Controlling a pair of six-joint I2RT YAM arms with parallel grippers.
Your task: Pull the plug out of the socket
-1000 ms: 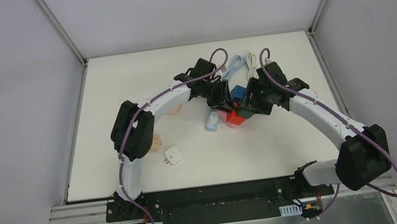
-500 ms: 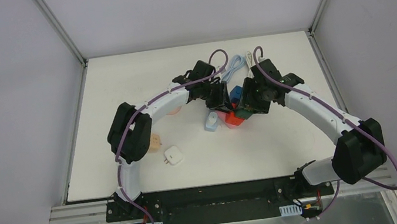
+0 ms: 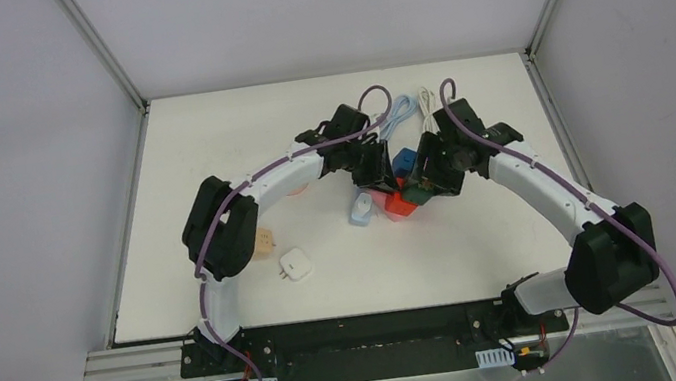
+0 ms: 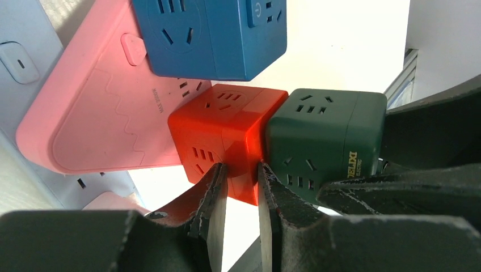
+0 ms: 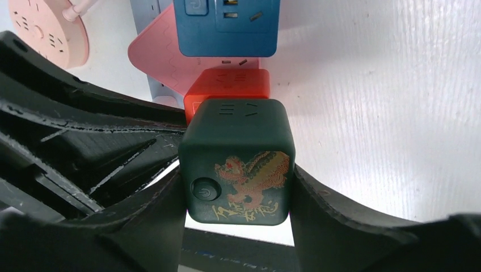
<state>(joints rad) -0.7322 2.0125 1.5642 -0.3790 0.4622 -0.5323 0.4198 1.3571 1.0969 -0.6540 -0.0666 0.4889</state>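
Observation:
A dark green cube plug [image 5: 235, 164] with a dragon print sits joined to a red cube socket [image 4: 227, 124], near the table's middle. My right gripper [image 5: 235, 184] is shut on the green cube, one finger on each side face. My left gripper [image 4: 241, 170] comes from the other side. Its narrow jaws pinch the near corner of the red cube beside the seam with the green cube [image 4: 323, 141]. In the top view the left gripper [image 3: 374, 175] and the right gripper [image 3: 419, 183] meet over the red cube [image 3: 400, 203].
A blue cube socket [image 4: 210, 34] rests on a pink power strip [image 4: 102, 113] just behind the red cube. White and blue cables [image 3: 408, 109] trail to the back. A light blue adapter [image 3: 360, 209], a white square adapter [image 3: 295, 264] and a round peach socket [image 5: 48, 34] lie nearby.
The left gripper's jaws have narrowed onto the red cube's corner. Both wrists have shifted slightly; the cubes stay joined.

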